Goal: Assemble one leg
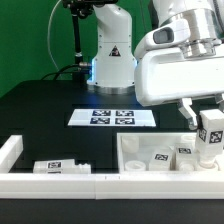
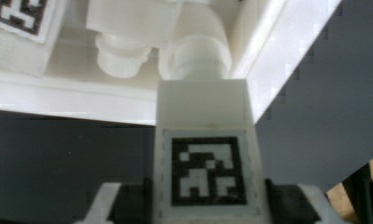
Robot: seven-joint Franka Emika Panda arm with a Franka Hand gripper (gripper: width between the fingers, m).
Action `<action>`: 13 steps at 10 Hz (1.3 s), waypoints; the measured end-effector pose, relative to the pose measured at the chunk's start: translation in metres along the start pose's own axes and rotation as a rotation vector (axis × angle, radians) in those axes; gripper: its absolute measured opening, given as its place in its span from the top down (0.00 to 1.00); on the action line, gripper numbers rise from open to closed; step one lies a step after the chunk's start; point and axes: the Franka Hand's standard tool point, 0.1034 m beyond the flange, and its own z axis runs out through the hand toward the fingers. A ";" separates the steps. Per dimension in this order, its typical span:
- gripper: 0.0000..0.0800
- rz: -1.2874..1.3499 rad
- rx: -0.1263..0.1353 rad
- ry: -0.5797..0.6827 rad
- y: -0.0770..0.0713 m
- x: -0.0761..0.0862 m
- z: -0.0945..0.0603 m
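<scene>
My gripper [image 1: 208, 120] is shut on a leg [image 1: 210, 135], a small white peg with black-and-white tags. It holds the leg upright over the corner of the white tray-shaped part [image 1: 135, 165] at the exterior view's right. In the wrist view the leg [image 2: 209, 120] sits between my two fingers [image 2: 126, 200], its tag facing the camera. Its far end points at a rounded white boss [image 2: 144, 50] inside the tray. I cannot tell whether the leg's end touches the tray.
Another tagged leg [image 1: 58, 166] lies at the front left beside a white rail [image 1: 12, 150]. Two small tagged pieces [image 1: 160, 156] lie in the tray. The marker board [image 1: 113, 117] lies mid-table before the arm's base [image 1: 110, 65].
</scene>
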 end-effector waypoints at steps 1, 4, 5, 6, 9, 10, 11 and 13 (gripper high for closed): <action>0.64 0.000 -0.007 0.008 0.001 -0.003 0.002; 0.64 -0.001 -0.007 0.006 -0.003 -0.008 0.007; 0.64 -0.001 -0.006 0.002 -0.003 -0.010 0.009; 0.64 -0.002 -0.011 0.007 -0.002 -0.011 0.010; 0.64 -0.001 -0.041 0.050 0.004 -0.012 0.011; 0.64 0.000 -0.041 0.050 0.005 -0.012 0.010; 0.64 0.000 -0.041 0.050 0.005 -0.012 0.011; 0.39 0.001 -0.040 0.048 0.005 -0.012 0.011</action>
